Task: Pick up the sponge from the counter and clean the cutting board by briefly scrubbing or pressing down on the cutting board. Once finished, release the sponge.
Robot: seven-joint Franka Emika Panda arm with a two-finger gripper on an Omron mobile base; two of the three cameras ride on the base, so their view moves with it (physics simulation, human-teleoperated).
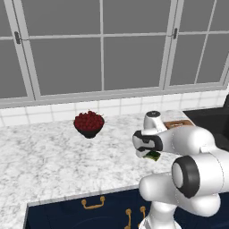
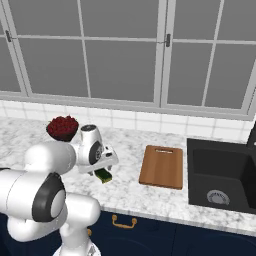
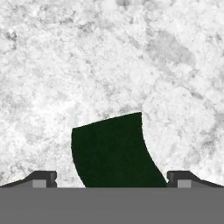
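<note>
The gripper hung directly over the sponge, its two dark fingertips spread wide at the bottom corners of the hand view with the sponge's dark green top lying between them, so the jaws stood open and held nothing. In that view the sponge reached from the bottom edge up toward the middle of the frame, its long axis running roughly up the picture and across the line between the fingertips; whether the tips had reached the level of the sponge's sides could not be told. In the right base view the sponge lay on the counter at the lower left of centre, just beneath the gripper, and the cutting board lay well apart from it toward the right, just beside the black sink. In the left base view the sponge peeped out under the wrist at centre right, with the bowl of red fruit farther up and left. The grasp seemed not yet made; closing the jaws across the sponge's short width looked the likely next need.
</note>
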